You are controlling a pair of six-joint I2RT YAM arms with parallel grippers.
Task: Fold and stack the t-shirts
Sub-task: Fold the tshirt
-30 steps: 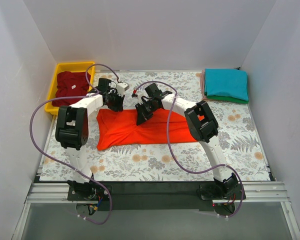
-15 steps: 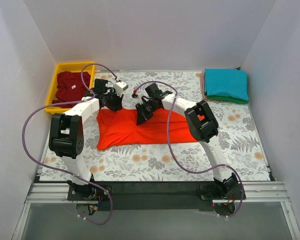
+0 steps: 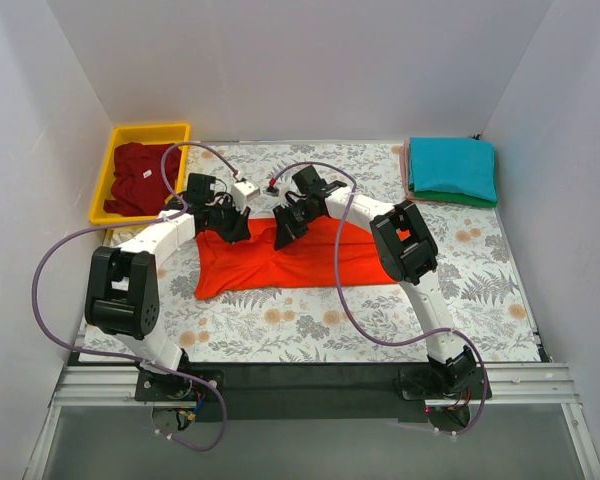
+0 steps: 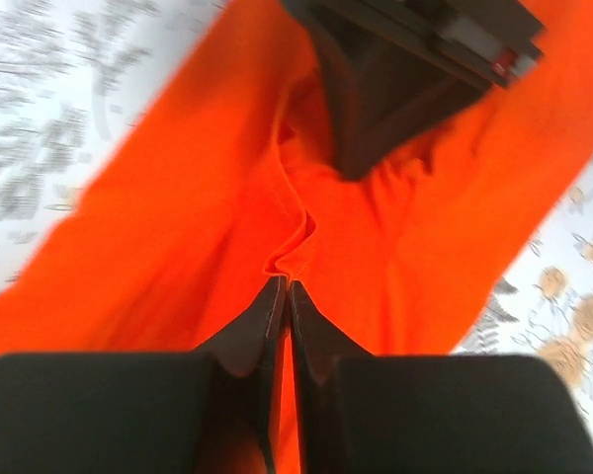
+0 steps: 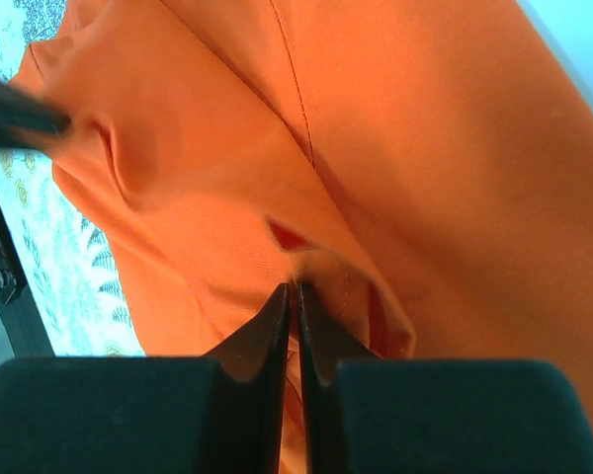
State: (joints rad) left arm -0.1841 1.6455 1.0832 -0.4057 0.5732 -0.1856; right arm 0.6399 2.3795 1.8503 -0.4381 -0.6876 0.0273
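Observation:
The orange-red t-shirt lies partly folded in the middle of the floral cloth. My left gripper is shut on a pinch of its left part; the left wrist view shows the cloth puckered between the tips. My right gripper is shut on the shirt near the middle, and the right wrist view shows a fold in the tips. The maroon t-shirt lies in the yellow bin. The teal t-shirt lies folded on the green t-shirt at the far right.
White walls close in the left, back and right. Purple cables loop from both arms over the cloth. The floral table cloth shows bare in front of the orange-red shirt.
My left gripper has moved nearer and slightly up with the shirt's left part, and the left arm has swung left. My right gripper has barely moved.

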